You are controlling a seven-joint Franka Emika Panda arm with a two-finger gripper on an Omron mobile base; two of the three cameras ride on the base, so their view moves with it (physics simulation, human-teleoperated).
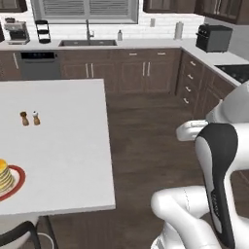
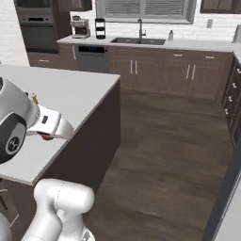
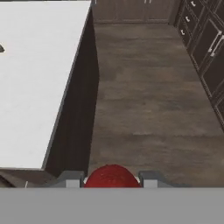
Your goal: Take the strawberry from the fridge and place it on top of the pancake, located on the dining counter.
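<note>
Hand view: the strawberry (image 3: 113, 176) is held between the narrowed fingers of the gripper (image 3: 113, 178), above dark floor just beside the dining counter (image 3: 35, 78). The pancake (image 1: 5, 176) is seen on that counter near its edge.

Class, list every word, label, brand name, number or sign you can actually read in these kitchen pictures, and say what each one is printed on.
No readable text anywhere.
Robot arm: a faint vertical mark on its dark cover, too blurred to read.
Round joint cap: a small pale emblem, not legible.
Dishwasher: pale display marks, too small to read.
The strawberry in the tool and the pancake carry no lettering.
</note>
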